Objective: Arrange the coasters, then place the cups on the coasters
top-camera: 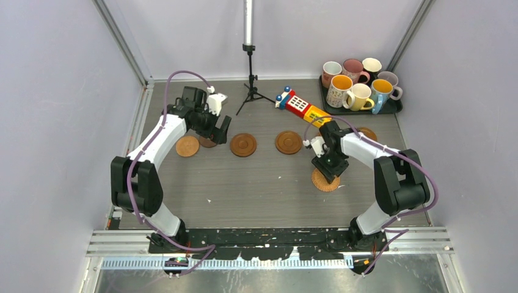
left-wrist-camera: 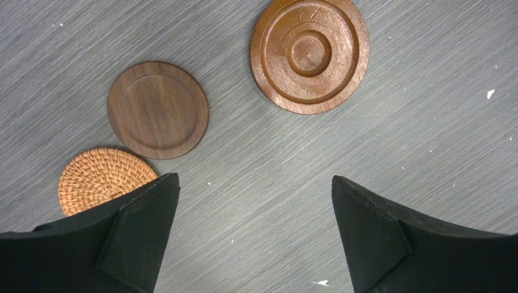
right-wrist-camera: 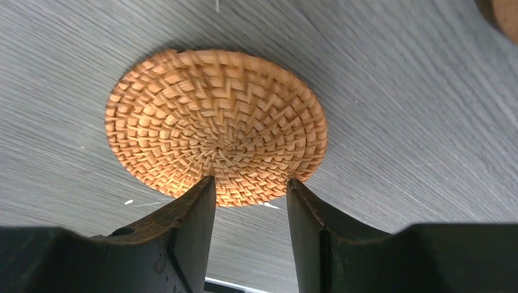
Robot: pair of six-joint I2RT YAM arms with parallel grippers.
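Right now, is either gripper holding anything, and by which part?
Nothing held. Left gripper is open over the table. Right gripper has its jaws apart at the near rim of a woven coaster, not clamped on it.

The grey wood-grain table (top-camera: 256, 189) carries a loose row of discs across its middle: a left woven coaster (top-camera: 187, 146), a dark wooden coaster (left-wrist-camera: 157, 110) just beside it, then a left ringed coaster (top-camera: 243, 144) and a right ringed coaster (top-camera: 288, 142), set apart from each other; a near woven coaster (top-camera: 324, 180) lies closer to the front on the right, and a partly hidden coaster (top-camera: 368, 132) sits further right. At the far edge stand a small black tripod (top-camera: 250, 94) in the middle and a black tray (top-camera: 394, 107) in the right corner; a red-yellow toy block (top-camera: 299, 107) lies slantwise between them
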